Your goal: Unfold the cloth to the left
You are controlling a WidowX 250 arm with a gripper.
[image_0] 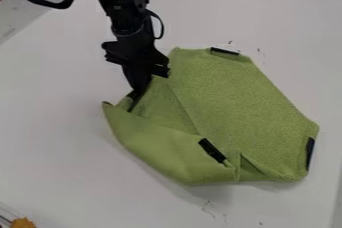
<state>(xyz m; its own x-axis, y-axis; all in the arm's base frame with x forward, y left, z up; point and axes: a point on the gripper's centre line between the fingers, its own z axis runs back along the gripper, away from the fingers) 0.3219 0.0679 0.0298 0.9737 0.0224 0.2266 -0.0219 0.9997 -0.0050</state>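
Observation:
The green cloth [227, 102] lies partly folded on the white table, with black strips at its top edge, right corner and lower fold. Its lower-left part is raised and curls up toward the left, shading the table beneath. At the cloth's left edge, the black gripper [135, 101] points down, shut on the cloth, whose folds partly hide the fingertips.
The white table [53, 137] extends around the cloth, and its far edge runs across the top right. An orange-yellow object [23, 223] is at the bottom left corner. Small dark marks dot the surface.

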